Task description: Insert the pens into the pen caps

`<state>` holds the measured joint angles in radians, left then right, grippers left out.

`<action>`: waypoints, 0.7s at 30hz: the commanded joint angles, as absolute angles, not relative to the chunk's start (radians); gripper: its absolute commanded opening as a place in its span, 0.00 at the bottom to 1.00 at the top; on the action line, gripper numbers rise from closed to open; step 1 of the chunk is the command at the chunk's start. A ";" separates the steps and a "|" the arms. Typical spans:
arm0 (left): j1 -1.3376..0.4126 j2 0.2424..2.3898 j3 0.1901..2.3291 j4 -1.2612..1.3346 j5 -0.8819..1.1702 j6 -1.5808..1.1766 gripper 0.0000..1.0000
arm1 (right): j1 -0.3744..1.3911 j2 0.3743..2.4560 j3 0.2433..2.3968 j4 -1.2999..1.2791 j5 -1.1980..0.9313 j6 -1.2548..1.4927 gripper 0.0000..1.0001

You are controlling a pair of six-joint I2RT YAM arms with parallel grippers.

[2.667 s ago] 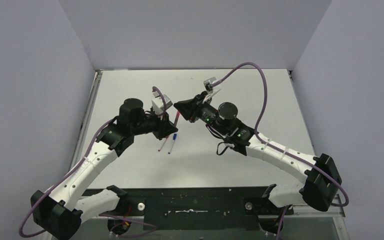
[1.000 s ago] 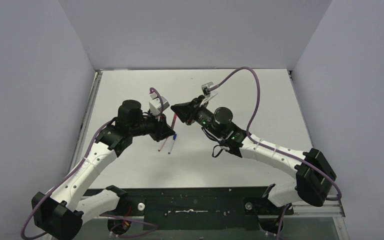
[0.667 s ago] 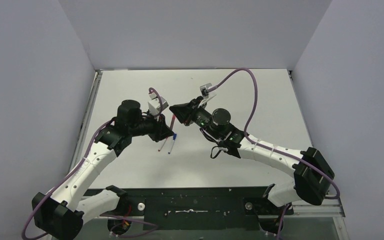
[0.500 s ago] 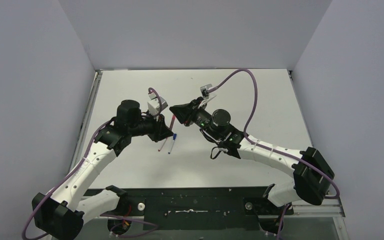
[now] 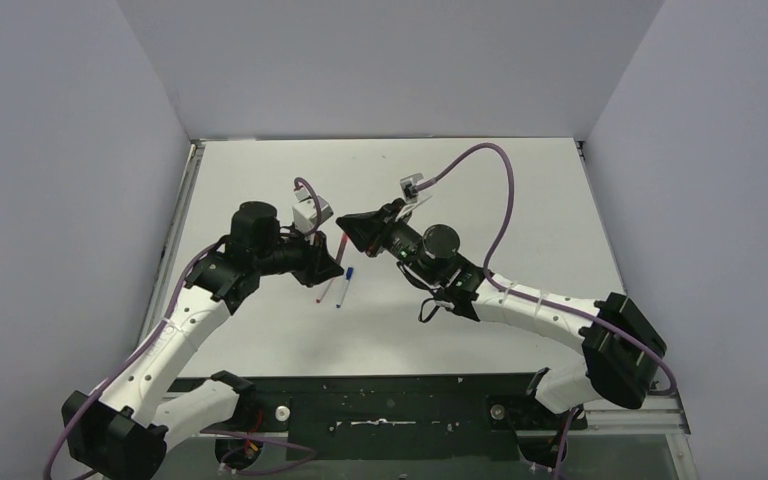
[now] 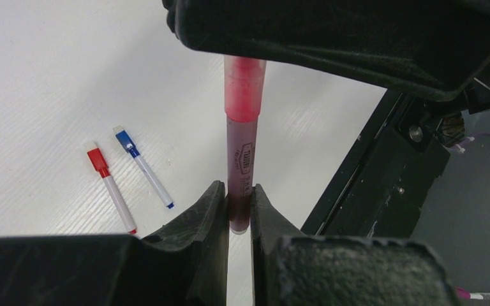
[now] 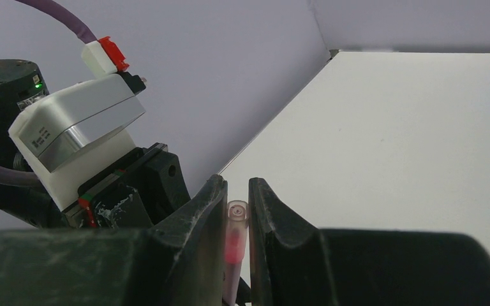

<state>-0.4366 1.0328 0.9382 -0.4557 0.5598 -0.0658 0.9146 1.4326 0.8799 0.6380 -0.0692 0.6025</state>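
Note:
My left gripper is shut on the lower end of the pinkish-red pen, which stands upright between the fingers. The pale pink cap sits over the pen's top end, and my right gripper is shut on that cap; the red tip shows through it. In the top view the two grippers meet nose to nose above the table with the pen between them. A red-capped whitish pen and a blue-capped whitish pen lie side by side on the table below.
The two capped pens also show in the top view, just in front of the left gripper. The white table is walled on the left, back and right. A black base strip runs along its near edge.
Both grippers have drifted slightly left together, so about as much of the pink pen shows between them as before. The pens on the table have not moved.

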 commanded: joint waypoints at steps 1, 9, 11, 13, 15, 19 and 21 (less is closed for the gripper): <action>-0.395 0.953 1.082 0.138 0.534 -0.074 0.00 | 1.065 1.547 0.744 0.260 -0.343 0.645 0.00; -0.388 0.947 1.089 0.130 0.527 -0.065 0.00 | 1.081 1.572 0.735 0.283 -0.355 0.668 0.00; -0.387 0.945 1.091 0.128 0.526 -0.062 0.00 | 1.085 1.578 0.732 0.285 -0.356 0.673 0.00; -0.384 0.942 1.093 0.125 0.525 -0.060 0.00 | 1.088 1.583 0.729 0.288 -0.359 0.676 0.00; -0.380 0.940 1.092 0.124 0.525 -0.060 0.00 | 1.091 1.590 0.727 0.289 -0.361 0.679 0.00; -0.377 0.942 1.087 0.118 0.535 -0.066 0.00 | 1.092 1.591 0.744 0.279 -0.365 0.669 0.00; -0.377 0.948 1.080 0.101 0.554 -0.070 0.00 | 1.087 1.586 0.789 0.236 -0.356 0.630 0.00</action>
